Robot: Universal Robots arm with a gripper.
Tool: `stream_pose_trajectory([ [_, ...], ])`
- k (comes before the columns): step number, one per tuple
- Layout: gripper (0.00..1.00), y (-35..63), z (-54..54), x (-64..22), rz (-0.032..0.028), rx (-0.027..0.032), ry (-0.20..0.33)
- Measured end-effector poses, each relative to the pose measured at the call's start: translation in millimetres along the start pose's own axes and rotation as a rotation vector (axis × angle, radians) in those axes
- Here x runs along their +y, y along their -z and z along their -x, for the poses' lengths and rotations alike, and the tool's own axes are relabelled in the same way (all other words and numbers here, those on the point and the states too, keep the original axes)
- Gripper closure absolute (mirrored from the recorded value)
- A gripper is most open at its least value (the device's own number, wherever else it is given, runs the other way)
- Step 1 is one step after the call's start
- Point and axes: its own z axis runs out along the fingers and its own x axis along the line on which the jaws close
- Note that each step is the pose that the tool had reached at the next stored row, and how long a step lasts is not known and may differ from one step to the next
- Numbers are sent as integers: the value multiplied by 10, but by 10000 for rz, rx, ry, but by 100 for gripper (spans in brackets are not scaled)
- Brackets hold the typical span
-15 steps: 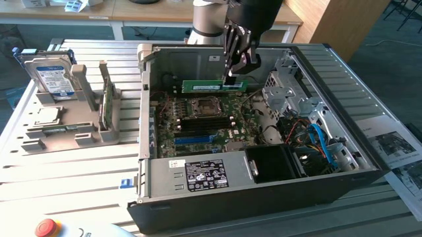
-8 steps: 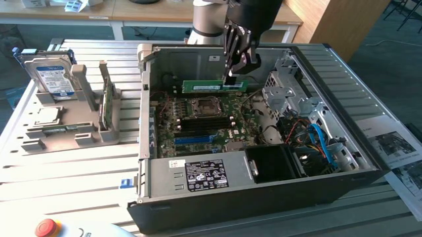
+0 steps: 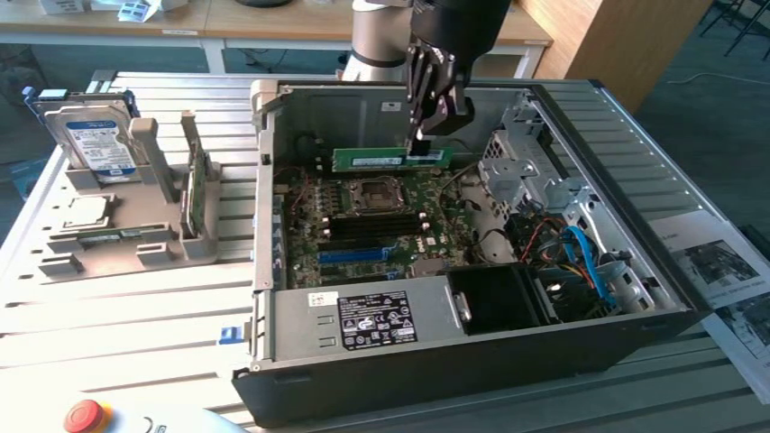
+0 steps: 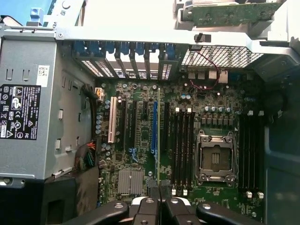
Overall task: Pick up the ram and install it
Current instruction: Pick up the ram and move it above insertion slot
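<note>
The ram [image 3: 375,160], a long green stick with a white label, hangs level above the motherboard [image 3: 361,225] inside the open computer case [image 3: 481,361]. My gripper [image 3: 421,149] comes down from above and is shut on the ram towards its end on the exterior view's right. In the wrist view the ram [image 4: 158,140] shows edge-on as a thin line running out from between my fingers [image 4: 149,206], over the board between the blue slot [image 4: 153,126] and the black memory slots [image 4: 183,145].
A grey fixture [image 3: 132,244] at the exterior view's left holds a hard drive [image 3: 96,140], another green stick [image 3: 193,189] and a chip [image 3: 87,212]. The power supply [image 3: 361,320], CPU socket [image 3: 373,194] and drive cage with cables [image 3: 565,244] crowd the case. A red button [image 3: 87,415] sits near the front.
</note>
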Motion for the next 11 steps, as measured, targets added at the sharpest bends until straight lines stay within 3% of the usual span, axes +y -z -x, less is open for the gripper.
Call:
stream_pose_trajectory([
  [7,88,1,2,0,-14,4,0],
  [11,88,0,5,0,-154,24,7],
])
